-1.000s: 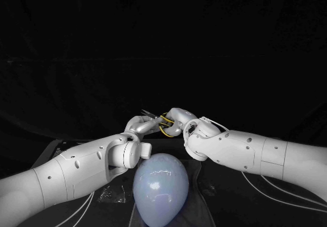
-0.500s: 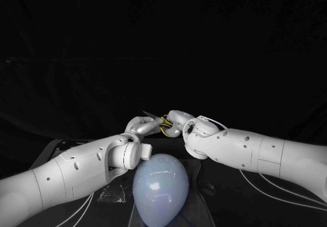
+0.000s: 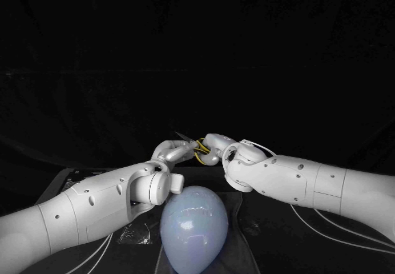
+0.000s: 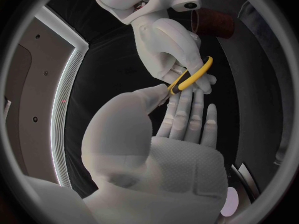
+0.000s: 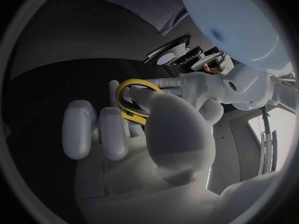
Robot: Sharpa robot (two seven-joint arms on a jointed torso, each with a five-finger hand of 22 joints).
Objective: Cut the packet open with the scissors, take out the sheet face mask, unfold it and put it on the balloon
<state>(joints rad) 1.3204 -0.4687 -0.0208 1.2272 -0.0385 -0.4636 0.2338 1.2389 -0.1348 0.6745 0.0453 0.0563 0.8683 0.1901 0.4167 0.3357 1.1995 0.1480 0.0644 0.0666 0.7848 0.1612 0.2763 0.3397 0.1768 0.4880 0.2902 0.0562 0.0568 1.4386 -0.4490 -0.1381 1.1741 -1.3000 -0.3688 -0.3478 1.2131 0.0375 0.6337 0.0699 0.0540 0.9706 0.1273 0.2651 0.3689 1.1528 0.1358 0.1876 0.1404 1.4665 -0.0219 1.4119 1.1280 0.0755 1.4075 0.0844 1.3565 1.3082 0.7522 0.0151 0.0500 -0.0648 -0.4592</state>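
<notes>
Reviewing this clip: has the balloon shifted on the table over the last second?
No. The balloon lies where it did, with its rounded top at the same spot against the dark mat under it.

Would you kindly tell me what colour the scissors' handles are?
Yellow: the scissors' handles show best in the left wrist view.

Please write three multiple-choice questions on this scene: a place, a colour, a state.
1. The balloon lies: A) at the table's far edge B) close to the robot, in the middle C) far to the left.
2. The handles of the scissors are: A) red B) green C) yellow.
3. The scissors are: A) flat on the table B) gripped C) stuck in the balloon.
B: the head view shows it low and central. C: the loops are yellow. B: the left robot hand and right robot hand grip them.
</notes>
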